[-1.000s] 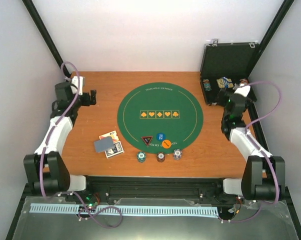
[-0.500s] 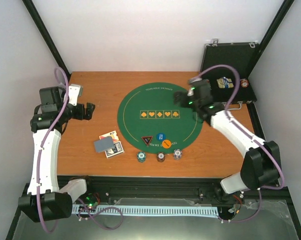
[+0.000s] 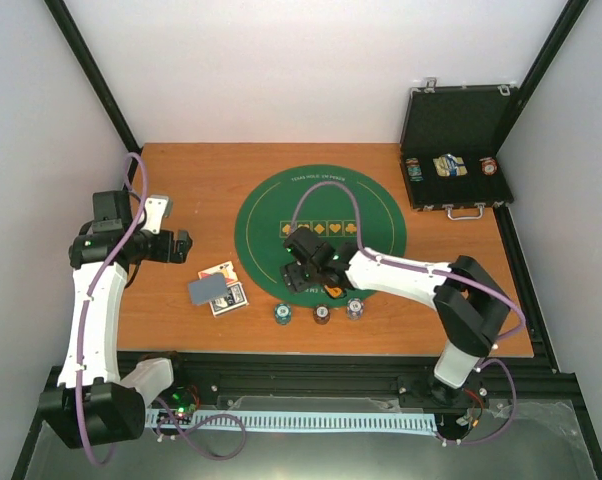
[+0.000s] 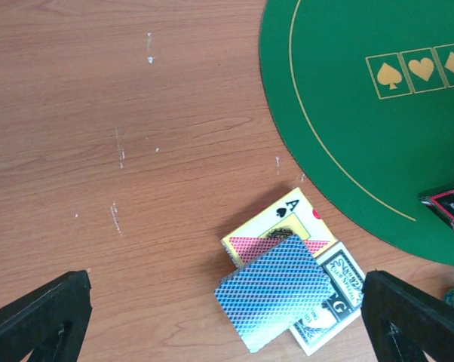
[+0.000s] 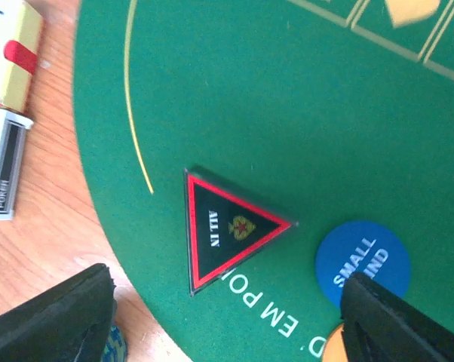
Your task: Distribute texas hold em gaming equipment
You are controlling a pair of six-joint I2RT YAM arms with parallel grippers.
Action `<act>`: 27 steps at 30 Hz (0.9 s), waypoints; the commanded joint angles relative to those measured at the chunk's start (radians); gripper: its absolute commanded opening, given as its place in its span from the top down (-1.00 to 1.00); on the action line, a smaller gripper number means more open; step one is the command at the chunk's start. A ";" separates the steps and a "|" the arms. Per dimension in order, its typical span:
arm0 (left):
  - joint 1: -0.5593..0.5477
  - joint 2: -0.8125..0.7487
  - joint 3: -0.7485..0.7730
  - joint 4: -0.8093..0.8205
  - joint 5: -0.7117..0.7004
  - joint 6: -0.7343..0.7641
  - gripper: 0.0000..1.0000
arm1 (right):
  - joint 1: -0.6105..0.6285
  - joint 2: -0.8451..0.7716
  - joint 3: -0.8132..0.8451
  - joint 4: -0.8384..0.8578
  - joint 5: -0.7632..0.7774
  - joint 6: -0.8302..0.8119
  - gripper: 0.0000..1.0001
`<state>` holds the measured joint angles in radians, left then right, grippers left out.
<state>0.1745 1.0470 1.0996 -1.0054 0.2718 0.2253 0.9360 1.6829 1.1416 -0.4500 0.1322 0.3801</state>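
A: Well, where is there open room?

B: Bare table (image 4: 136, 113) stretches left of and beyond the cards (image 4: 276, 302), which lie just off the mat (image 4: 363, 136). The left gripper (image 4: 227, 332) hangs spread wide, holding nothing.

A: And the right?

B: The right gripper (image 5: 227, 324) is spread wide, straddling the triangle marker (image 5: 231, 226) by the mat's near-left edge. The marker reads "ALL IN"; the blue disc (image 5: 363, 260) beside it reads "SMALL".

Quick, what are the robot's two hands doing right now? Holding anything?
Left hand: open, holding nothing.
Right hand: open, holding nothing, over the black-and-red triangle marker.
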 commanded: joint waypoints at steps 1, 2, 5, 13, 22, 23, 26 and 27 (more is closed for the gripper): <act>0.011 -0.008 0.011 -0.011 -0.057 0.008 -1.00 | 0.032 0.056 -0.015 -0.024 0.016 0.054 -0.55; 0.010 -0.010 0.012 -0.007 -0.067 0.010 -1.00 | 0.040 0.067 -0.018 -0.020 0.016 0.060 -0.51; 0.011 -0.013 0.023 0.000 -0.078 0.017 -1.00 | 0.048 0.116 -0.016 -0.015 0.007 0.063 -0.36; 0.010 0.008 0.066 -0.007 -0.094 -0.001 -1.00 | 0.048 0.224 0.034 -0.015 0.010 0.051 -0.10; 0.011 -0.011 0.110 -0.034 -0.092 0.018 -1.00 | 0.039 0.312 0.104 -0.018 0.037 0.035 0.00; 0.011 -0.013 0.112 -0.037 -0.094 0.019 -1.00 | 0.036 0.320 0.112 -0.019 0.037 0.033 0.03; 0.010 -0.016 0.111 -0.039 -0.092 0.017 -1.00 | 0.025 0.344 0.136 -0.023 0.038 0.024 0.12; 0.010 -0.016 0.110 -0.038 -0.091 0.017 -1.00 | 0.023 0.353 0.148 -0.026 0.039 0.017 0.16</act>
<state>0.1749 1.0496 1.1698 -1.0180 0.1860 0.2325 0.9714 1.9686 1.2633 -0.4755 0.1665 0.4149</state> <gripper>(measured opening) 0.999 0.449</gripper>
